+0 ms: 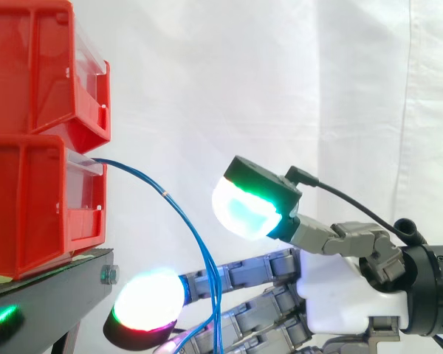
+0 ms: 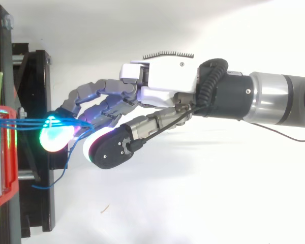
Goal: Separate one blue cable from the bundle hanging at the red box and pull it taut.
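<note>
Hand point(image 2: 165, 81): fingers spread and near straight, thumb held apart, clamped on nothing.
Blue cables point(image 1: 167, 195): hang slack from the lower red box point(image 1: 37, 210), draped across the fingers point(image 1: 244, 271).
Progress: seemingly none singled out; separating and pulling taut remain.

The hand point(image 2: 165, 76) reaches out level, fingers point(image 2: 94, 94) nearly straight, thumb held apart.

Bright, even light fills both views. The white cloth curtain point(image 1: 280, 74) is nearly washed out, with only faint grey folds. One glowing fingertip pad point(image 1: 149, 299) of the robot hand point(image 1: 332, 295) burns to pure white glare, rimmed green and red. A coloured reflection streaks the black metal stand point(image 1: 52, 295). From above, green glow tints the red plastic bin point(image 2: 11, 168), and shadows are pale and soft.
</note>
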You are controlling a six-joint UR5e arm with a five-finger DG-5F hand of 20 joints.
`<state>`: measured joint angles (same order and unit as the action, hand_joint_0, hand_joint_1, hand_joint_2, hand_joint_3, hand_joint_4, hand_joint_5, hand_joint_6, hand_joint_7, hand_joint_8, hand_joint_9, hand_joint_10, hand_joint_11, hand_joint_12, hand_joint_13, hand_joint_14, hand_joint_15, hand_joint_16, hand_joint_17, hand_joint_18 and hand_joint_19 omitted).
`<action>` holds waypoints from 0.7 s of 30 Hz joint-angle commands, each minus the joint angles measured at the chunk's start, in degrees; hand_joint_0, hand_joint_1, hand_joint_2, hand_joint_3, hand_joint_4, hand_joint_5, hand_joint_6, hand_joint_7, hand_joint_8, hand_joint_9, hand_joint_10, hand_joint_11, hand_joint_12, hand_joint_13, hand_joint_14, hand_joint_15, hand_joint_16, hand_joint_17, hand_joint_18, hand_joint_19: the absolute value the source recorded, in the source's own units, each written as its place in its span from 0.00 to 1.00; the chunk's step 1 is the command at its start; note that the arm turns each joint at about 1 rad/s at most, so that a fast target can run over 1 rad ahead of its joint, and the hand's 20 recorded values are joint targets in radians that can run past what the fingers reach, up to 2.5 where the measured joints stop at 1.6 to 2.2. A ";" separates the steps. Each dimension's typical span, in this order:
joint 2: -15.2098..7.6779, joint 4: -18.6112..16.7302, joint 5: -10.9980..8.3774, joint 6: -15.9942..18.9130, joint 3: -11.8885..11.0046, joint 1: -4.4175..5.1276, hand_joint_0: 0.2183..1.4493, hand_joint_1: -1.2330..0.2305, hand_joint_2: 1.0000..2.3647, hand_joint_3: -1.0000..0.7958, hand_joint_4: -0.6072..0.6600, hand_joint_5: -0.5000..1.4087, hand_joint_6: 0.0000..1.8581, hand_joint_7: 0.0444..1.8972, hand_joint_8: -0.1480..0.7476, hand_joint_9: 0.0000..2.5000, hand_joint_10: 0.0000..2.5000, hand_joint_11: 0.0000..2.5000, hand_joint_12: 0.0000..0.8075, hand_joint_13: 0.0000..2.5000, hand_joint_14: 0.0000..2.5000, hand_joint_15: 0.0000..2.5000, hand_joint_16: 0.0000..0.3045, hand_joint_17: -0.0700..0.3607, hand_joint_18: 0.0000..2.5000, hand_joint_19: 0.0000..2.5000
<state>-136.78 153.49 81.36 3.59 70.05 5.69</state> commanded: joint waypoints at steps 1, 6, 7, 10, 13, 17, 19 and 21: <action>0.03 -1.18 1.17 0.45 0.00 -0.33 0.26 0.45 0.00 0.28 0.61 0.16 0.27 0.39 0.50 0.24 0.01 0.13 0.45 0.25 0.00 0.09 0.16 0.42 0.27 0.14; 0.03 -1.09 1.17 1.41 0.00 -0.77 0.27 0.42 0.00 0.29 0.61 0.16 0.27 0.40 0.49 0.24 0.00 0.13 0.44 0.25 0.00 0.09 0.16 0.42 0.28 0.14; 0.03 -1.18 1.17 1.41 0.00 -0.85 0.27 0.42 0.00 0.29 0.61 0.16 0.27 0.40 0.49 0.24 0.01 0.14 0.45 0.25 0.00 0.09 0.16 0.42 0.28 0.14; 0.03 -1.26 1.17 1.50 0.00 -1.38 0.27 0.42 0.00 0.29 0.61 0.16 0.27 0.40 0.49 0.24 0.01 0.14 0.44 0.25 0.00 0.09 0.16 0.42 0.28 0.14; 0.03 -1.26 1.17 1.85 0.00 -1.82 0.27 0.42 0.00 0.29 0.61 0.16 0.27 0.40 0.49 0.24 0.01 0.14 0.44 0.25 0.00 0.09 0.16 0.42 0.28 0.14; 0.03 -1.26 1.96 2.56 0.00 -2.26 0.27 0.41 0.00 0.29 0.62 0.16 0.27 0.41 0.50 0.25 0.01 0.14 0.44 0.26 0.00 0.10 0.16 0.41 0.28 0.15; 0.03 -1.26 2.49 2.65 0.00 -2.44 0.28 0.41 0.00 0.30 0.62 0.16 0.27 0.42 0.49 0.25 0.01 0.14 0.44 0.26 0.00 0.10 0.16 0.41 0.28 0.15; 0.03 -1.26 2.75 2.65 0.00 -2.52 0.28 0.41 0.00 0.31 0.62 0.16 0.27 0.42 0.49 0.25 0.01 0.14 0.44 0.26 0.00 0.10 0.16 0.41 0.28 0.15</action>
<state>-136.76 152.23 83.53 6.10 70.05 3.39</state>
